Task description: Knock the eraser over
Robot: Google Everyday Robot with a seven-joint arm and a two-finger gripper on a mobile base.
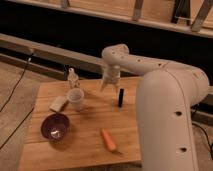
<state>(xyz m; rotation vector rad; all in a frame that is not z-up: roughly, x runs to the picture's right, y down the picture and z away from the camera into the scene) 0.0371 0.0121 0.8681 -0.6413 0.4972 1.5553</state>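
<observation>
The eraser (120,97) is a small narrow black block standing upright on the wooden table (90,142), right of centre. My gripper (107,86) hangs from the white arm just left of the eraser and a little behind it, its fingertips well above the table. It holds nothing that I can see. The orange carrot (108,140) lies near the table's front edge.
A white cup (76,99) and a pale beige block (58,103) sit at the left. A dark purple bowl (55,126) is at the front left. A small clear bottle (73,78) stands at the back left. My large white arm body (172,120) covers the table's right side.
</observation>
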